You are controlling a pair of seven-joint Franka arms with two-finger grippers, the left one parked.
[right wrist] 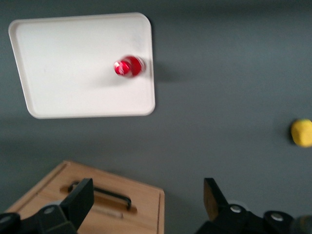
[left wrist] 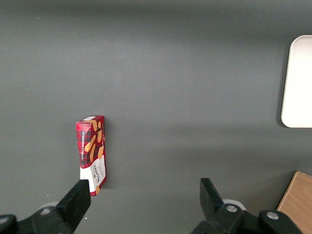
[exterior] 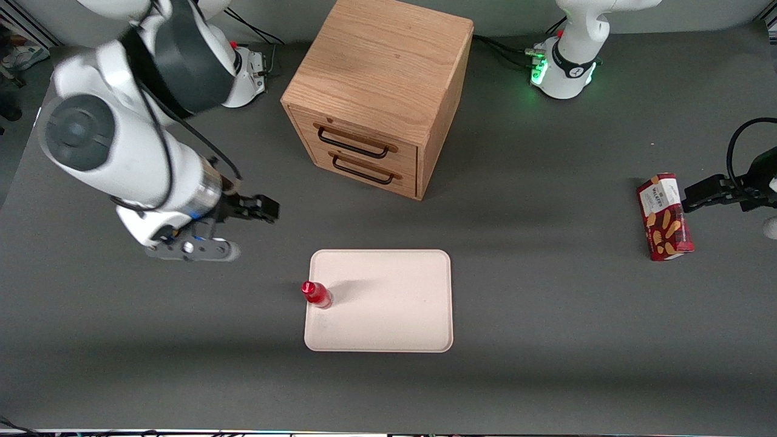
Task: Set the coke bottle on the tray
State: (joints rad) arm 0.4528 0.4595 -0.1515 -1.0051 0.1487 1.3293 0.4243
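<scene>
A dark grey table [exterior: 546, 315] fills nearly the whole scene, matte and evenly lit, with soft shadows lying across it. On it stands a wooden cabinet [exterior: 379, 91] with two drawers, each with a dark handle, its front turned at an angle. Above the cabinet, along the table's edge, a strip of pale wall [exterior: 516, 15] shows.

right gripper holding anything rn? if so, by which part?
Nothing. The gripper is open and empty, up off the table, toward the working arm's end. The coke bottle stands upright on the tray, at its edge.
</scene>
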